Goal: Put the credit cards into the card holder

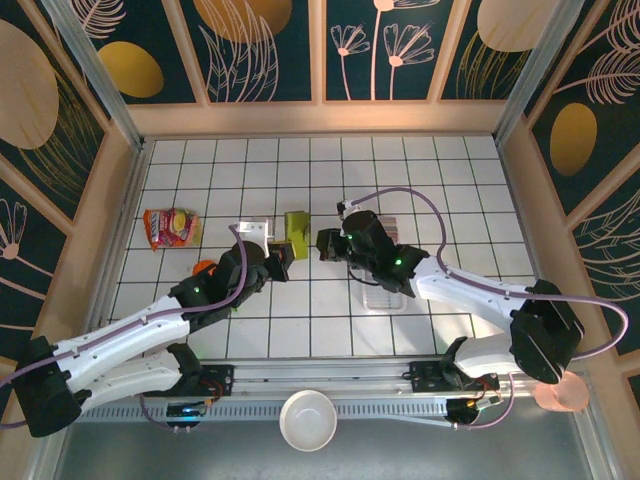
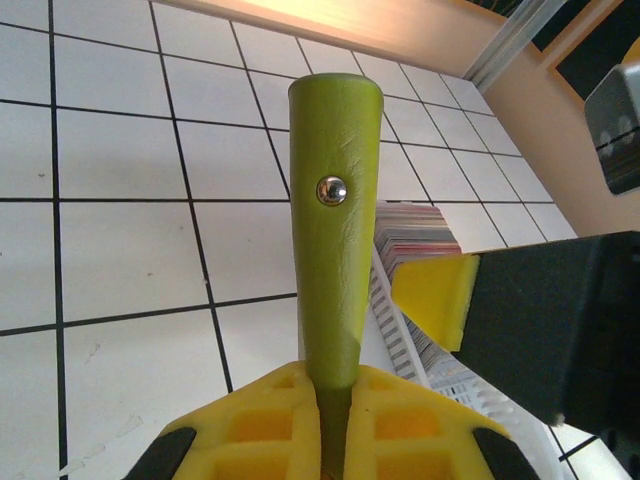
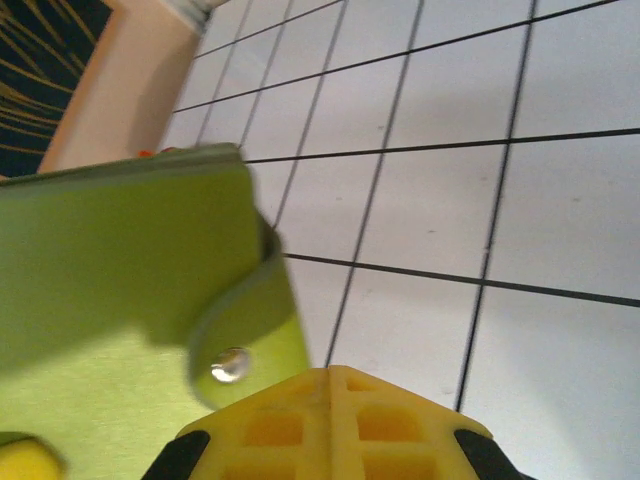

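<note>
Top view: the card holder (image 1: 297,232) sits between the left gripper (image 1: 284,256) and the right gripper (image 1: 325,243). Left wrist view: the left gripper clamps the holder's soft, bendable flap, while the credit cards (image 2: 415,235), which look stiff and slick, sit just behind the holder and are best pinched by their edges. Right wrist view: the right jaws are pressed together beside the holder's snap (image 3: 230,365), apparently empty, and no writing is legible.

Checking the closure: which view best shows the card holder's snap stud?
Left wrist: the snap stud sits sharp and central on the card holder. Right wrist shows it blurred, low; top external, the holder too small.
</note>
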Motion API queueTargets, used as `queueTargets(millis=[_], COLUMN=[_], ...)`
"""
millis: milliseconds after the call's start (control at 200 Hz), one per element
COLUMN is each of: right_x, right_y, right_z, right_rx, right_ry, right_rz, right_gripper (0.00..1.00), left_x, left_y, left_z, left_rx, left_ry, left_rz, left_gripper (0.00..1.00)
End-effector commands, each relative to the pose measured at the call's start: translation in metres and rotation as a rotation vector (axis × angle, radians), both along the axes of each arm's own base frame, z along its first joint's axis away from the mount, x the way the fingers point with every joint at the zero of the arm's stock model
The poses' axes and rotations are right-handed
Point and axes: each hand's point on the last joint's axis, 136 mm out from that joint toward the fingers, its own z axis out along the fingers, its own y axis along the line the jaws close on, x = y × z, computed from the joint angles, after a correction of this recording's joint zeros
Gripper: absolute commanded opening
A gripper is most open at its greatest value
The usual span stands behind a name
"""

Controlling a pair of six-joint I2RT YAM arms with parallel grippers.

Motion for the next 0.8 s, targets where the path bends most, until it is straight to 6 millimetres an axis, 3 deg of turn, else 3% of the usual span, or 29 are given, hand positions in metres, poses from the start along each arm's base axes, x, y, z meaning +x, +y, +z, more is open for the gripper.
queueTargets(millis=[0,70,205,265,400,525,796], right_x=[0.005,0.005,-0.005,-0.011,-0.02,-0.021,-0.015], right_y=[-0.012,-0.012,0.002,0.007,0.015,0.022,0.035], right_z=[-0.004,-0.005,0.017,0.03,0.048,0.043,0.029], right_rx=[-0.02,-0.019,0.043,0.083,0.154,0.158,0.133], right_ry=[-0.006,-0.002,-0.061,-0.099,-0.126,-0.102,-0.06], right_rz=[-0.058,-0.056,0.031,0.07,0.129,0.147,0.162], right_gripper=[0.0,0.0,0.0,0.15,0.31,0.41,0.44], left_x=[-0.001,-0.001,-0.001,-0.001,-0.002,-0.003,-0.007], left_y=[0.003,0.003,0.005,0.005,0.004,0.003,-0.002], left_z=[0.007,0.006,0.003,0.003,0.006,0.009,0.017], left_rx=[-0.029,-0.029,-0.021,-0.018,-0.027,-0.045,-0.095], left_ry=[-0.013,-0.009,-0.005,-0.004,-0.007,-0.009,-0.012], left_rz=[0.016,0.016,0.021,0.021,0.015,0.007,-0.024], left_gripper=[0.0,0.0,0.0,0.0,0.0,0.0,0.0])
